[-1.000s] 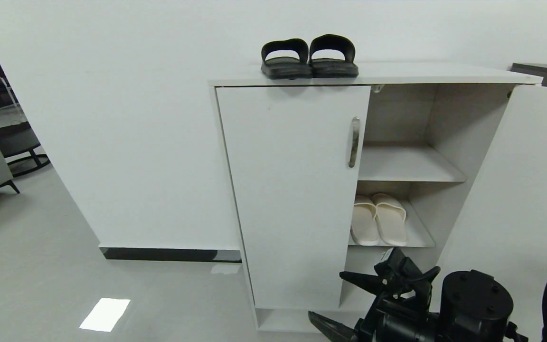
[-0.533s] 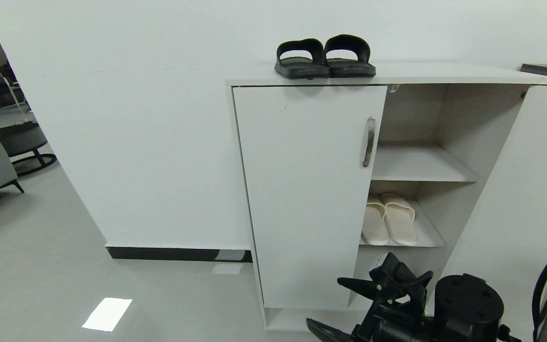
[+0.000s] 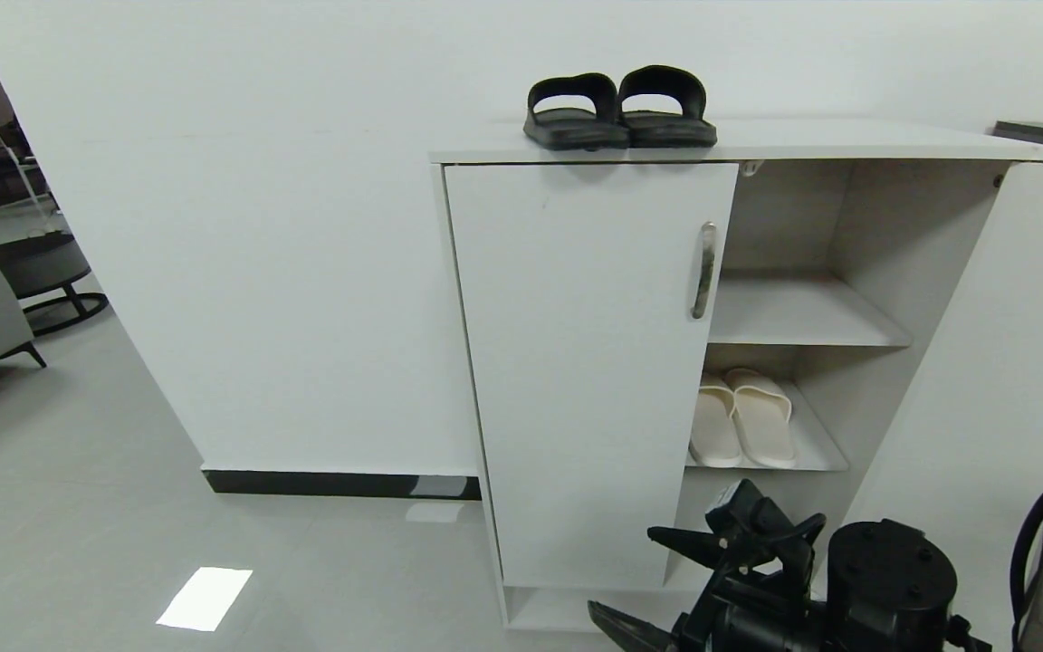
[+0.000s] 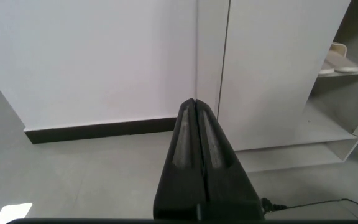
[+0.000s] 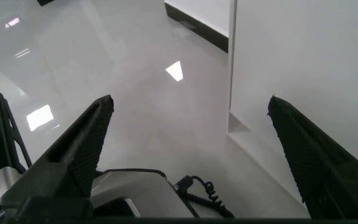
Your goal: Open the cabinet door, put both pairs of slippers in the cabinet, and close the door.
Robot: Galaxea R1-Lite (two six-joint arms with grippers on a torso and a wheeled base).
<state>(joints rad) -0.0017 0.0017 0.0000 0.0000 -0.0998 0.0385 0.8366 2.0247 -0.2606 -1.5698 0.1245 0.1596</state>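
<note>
- Right gripper [image 3: 621, 569]: it sits low in front of the cabinet's open half. The jaws are spread wide with nothing between them.
- Left gripper [image 4: 195, 107]: the jaws are pressed together and hold nothing. It faces the closed left door [image 4: 272, 74] from low down.
- Right door [image 3: 1001, 362]: it is swung fully outward, so treat the opening step as done.
- White slippers [image 3: 743, 418]: they lie side by side on the middle shelf inside the cabinet. Count this pair as stowed.
- Upper shelf [image 3: 802, 312]: it is directly above that pair and is the likely place for the second pair.
- Black slippers [image 3: 621, 109]: they stand side by side and touching on the cabinet top [image 3: 847, 140], at its front edge above the closed door.
  - Expect them to be light, with a rubbery sole that flexes.
  - The arched straps look like the firmest hold (a pinch across both inner straps may lift the pair together).
  - Grip firmly, since smooth moulded material may slip.
</note>
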